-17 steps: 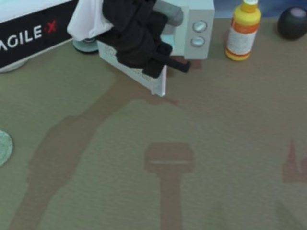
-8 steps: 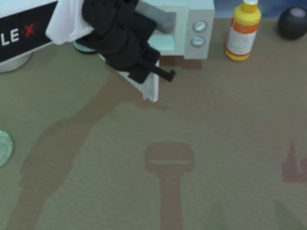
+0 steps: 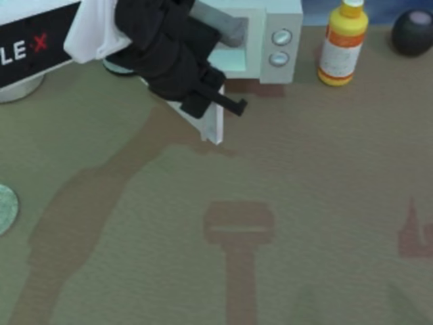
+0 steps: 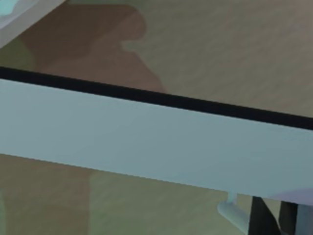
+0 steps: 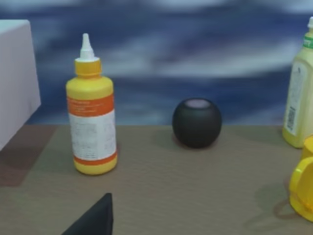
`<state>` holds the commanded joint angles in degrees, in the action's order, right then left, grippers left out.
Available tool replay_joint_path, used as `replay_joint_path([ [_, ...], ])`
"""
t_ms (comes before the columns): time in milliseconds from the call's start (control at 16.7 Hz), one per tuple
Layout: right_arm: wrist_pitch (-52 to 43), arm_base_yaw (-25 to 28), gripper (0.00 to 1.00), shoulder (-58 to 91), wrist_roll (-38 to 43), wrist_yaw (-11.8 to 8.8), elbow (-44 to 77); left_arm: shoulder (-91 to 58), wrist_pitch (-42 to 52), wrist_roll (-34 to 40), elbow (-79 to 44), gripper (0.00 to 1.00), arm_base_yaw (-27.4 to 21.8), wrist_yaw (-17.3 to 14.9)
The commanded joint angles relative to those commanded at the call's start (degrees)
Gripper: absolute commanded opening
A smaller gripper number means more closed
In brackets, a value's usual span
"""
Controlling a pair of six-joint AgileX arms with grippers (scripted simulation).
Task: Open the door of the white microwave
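1. Two arms share this table, but the right one is nowhere in the top view; its wrist camera only looks across at a yellow bottle and a dark round speaker. Whether its fingers are open or shut I cannot tell.
2. Nearer the middle, the door stands swung well out from the cabinet, its free edge pointing toward the near side of the table.
3. Over that door sits the left gripper, its dark fingers reaching past the door's outer edge. From the left wrist view the door fills the frame as a pale band; I cannot tell how the jaws stand.
4. Farthest back, the white microwave sits at the table's far edge, pale cavity exposed.
5. I'd judge the swing-open step nearly done; next calls for a little more pull, then letting go.
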<state>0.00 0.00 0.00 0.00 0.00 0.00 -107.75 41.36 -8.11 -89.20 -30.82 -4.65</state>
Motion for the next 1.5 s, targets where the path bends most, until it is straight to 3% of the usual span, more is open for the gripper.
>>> replay_joint_path([
  [960,0.0,0.0,1.0,0.0,0.0,0.0,0.0,0.0,0.0,0.0,0.0,0.0,0.0,0.0],
  [1500,0.0,0.0,1.0,0.0,0.0,0.0,0.0,3.0,0.4,-8.6,3.7,0.0,3.0,-4.8],
])
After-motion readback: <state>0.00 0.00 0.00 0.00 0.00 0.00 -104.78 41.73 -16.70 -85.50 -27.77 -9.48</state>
